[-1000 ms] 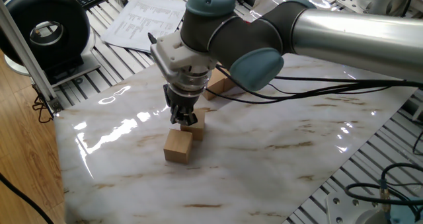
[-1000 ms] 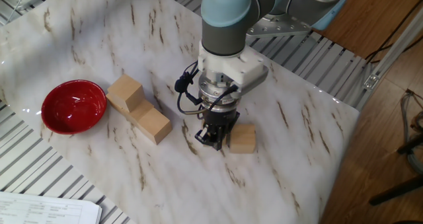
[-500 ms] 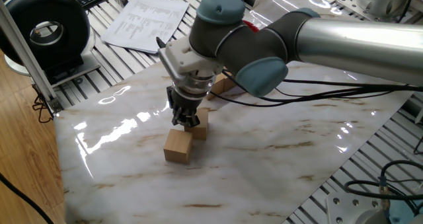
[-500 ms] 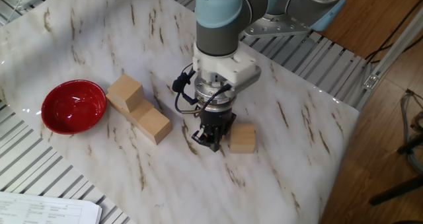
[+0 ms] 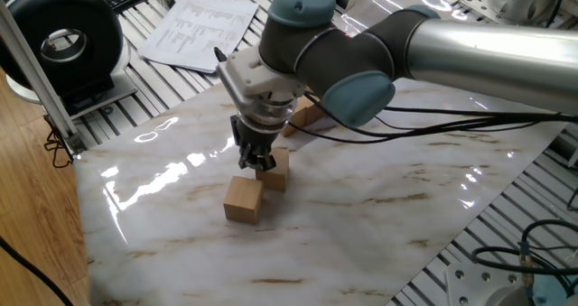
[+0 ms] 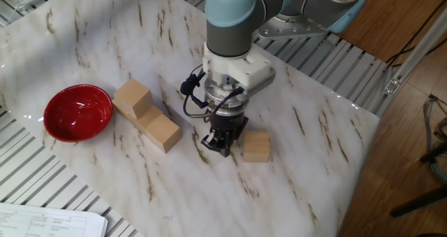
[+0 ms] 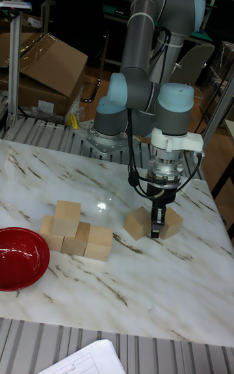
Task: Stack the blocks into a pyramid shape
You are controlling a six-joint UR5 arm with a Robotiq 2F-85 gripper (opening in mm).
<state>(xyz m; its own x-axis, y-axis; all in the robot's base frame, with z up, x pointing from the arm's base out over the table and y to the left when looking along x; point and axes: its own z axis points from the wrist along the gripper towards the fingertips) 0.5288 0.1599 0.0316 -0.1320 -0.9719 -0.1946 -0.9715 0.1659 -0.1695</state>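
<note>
Most tan wood is sitting where it sat a second ago: only the farther loose block has shifted slightly. What is also changing is the wrist. Your gripper (image 5: pixel 256 159) has been turning a little and sliding slightly toward 3 o'clock in one fixed view, staying low at the marble table (image 5: pixel 379 216).

It is hanging over the farther loose block (image 5: pixel 277 172), with the nearer loose block (image 5: pixel 244 199) just beside it at 7 o'clock. In the tall fixed view the fingers (image 7: pixel 156 217) are down between these two cubes. You are not getting a clear look at the jaws, so I cannot tell whether or not they are clamping the block.

The partial pyramid (image 7: pixel 73 236) is waiting well apart, at 9 o'clock from the gripper in that tall view, just beside the red bowl (image 7: pixel 19 258). It is showing three blocks in the bottom row and one on top.

Judging from this, you are shifting the farther block, not yet lifting. Two blocks are remaining to place, one beside the upper cube and one on the peak. Watch that the turning fingers are not nudging the neighbouring cube.
</note>
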